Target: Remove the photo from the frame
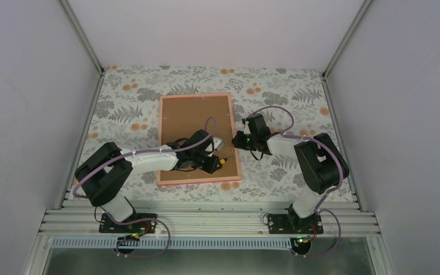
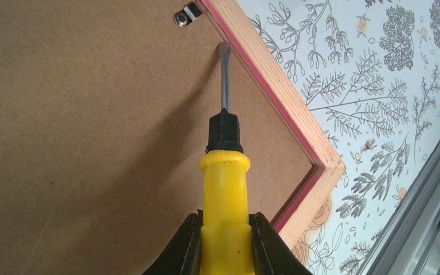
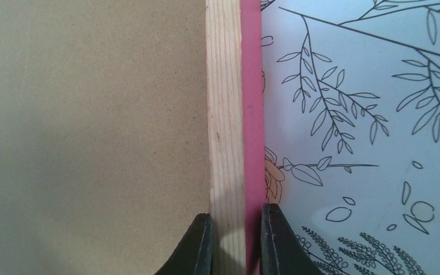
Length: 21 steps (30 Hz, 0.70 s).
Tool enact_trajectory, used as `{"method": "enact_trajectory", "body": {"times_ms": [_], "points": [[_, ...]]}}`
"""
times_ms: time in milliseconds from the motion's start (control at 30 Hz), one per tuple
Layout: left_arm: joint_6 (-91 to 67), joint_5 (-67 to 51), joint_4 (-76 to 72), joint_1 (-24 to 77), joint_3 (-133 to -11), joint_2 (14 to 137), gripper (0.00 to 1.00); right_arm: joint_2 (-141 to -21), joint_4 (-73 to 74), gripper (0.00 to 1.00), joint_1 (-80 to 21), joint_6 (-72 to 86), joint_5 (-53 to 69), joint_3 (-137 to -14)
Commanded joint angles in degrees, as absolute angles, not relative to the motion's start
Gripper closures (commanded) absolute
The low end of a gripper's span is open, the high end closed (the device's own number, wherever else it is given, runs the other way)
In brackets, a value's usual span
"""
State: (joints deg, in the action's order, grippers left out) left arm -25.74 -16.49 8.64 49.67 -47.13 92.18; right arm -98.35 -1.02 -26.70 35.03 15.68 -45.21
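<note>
Left end effector point(image 2: 224, 240), clenched on a screwdriver point(image 2: 224, 172), points its blade along the frame point(image 2: 275, 86) edge toward a clip point(image 2: 186, 16) just ahead-left, right end effector point(image 3: 234, 240) pinching the frame; the photo is hidden under the backing point(image 2: 91, 143).

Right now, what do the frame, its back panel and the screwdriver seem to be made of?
Frame: pale bare wood, grain showing, outer side painted matte pink. Back panel: matte brown, finely speckled, probably fibreboard. Screwdriver: glossy yellow handle, likely plastic; dull grey shaft, likely metal.
</note>
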Motion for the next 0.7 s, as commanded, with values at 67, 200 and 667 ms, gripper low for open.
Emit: {"method": "enact_trajectory", "body": {"times_ms": [67,200,667], "points": [[-27.46,-14.17,8.28,49.84,-49.7,94.51,0.98,-98.68,-1.4,0.96,-28.26,37.48,19.23,-43.57],[-28.07,-12.58,9.04,49.85,-50.19,95.11,0.98,-98.47,-1.55,0.96,-28.35,37.54,19.23,-43.21],[-29.1,-11.07,8.78,49.61,-49.75,93.58,0.98,-98.46,-2.09,0.96,-28.51,37.85,19.68,-42.56]]}}
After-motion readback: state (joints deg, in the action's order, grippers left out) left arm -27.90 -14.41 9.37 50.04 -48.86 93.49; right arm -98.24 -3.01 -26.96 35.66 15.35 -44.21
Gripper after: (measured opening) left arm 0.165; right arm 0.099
